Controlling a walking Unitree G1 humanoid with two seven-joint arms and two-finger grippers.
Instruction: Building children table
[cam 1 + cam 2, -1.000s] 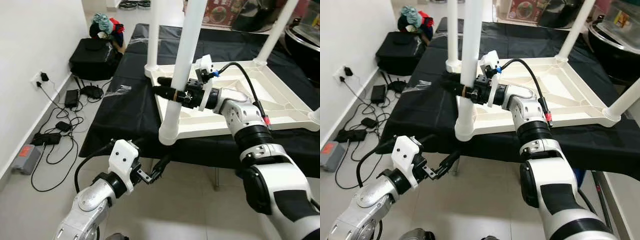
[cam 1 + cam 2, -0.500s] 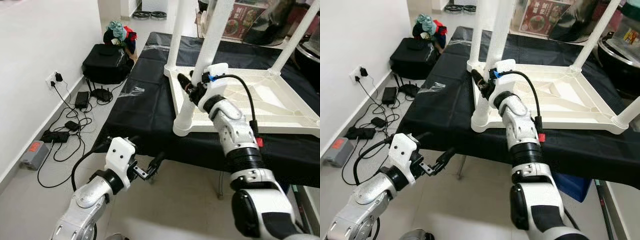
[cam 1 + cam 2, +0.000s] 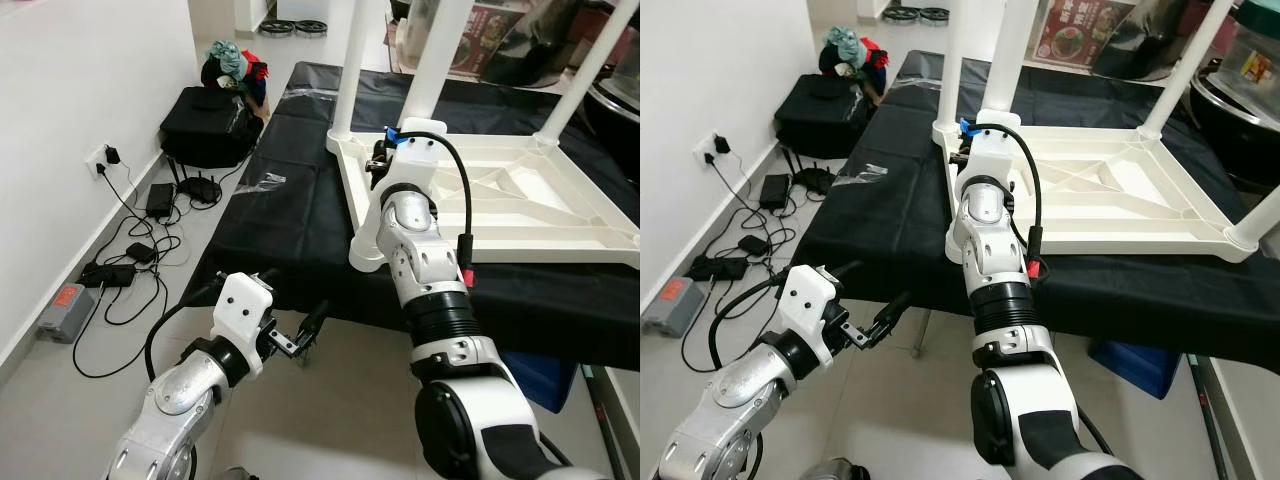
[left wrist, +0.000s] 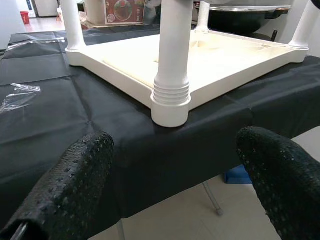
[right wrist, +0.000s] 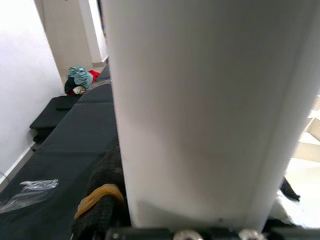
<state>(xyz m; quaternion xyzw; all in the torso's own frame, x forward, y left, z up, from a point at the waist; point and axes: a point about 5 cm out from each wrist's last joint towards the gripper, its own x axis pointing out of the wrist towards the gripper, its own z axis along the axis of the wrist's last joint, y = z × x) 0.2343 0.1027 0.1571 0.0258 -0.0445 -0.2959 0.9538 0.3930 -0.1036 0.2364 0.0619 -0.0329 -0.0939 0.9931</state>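
Note:
A white children's table (image 3: 520,205) lies upside down on a black-covered table (image 3: 290,200), its legs pointing up. My right gripper (image 3: 380,160) is shut on the near left leg (image 3: 437,55), a little above that leg's socket (image 4: 171,102). My forearm hides the leg's lower part. The right wrist view has the white leg (image 5: 200,100) pressed close, with a black finger (image 5: 102,200) wearing a yellow band beside it. My left gripper (image 3: 292,305) hangs open just off the table's front edge, holding nothing. Its two fingertips (image 4: 75,185) stand wide apart.
Left of the table, a black bag (image 3: 205,120) with clothes (image 3: 232,62) behind it sits on the floor. Cables and power adapters (image 3: 125,265) lie by the wall socket (image 3: 105,155). Clear plastic wrap (image 3: 255,180) lies on the cloth. A blue box (image 3: 1130,355) stands under the table.
My right wrist has turned around the leg while staying shut on it, and the forearm now stands in front of the leg. The camera has shifted. My left gripper has barely moved.

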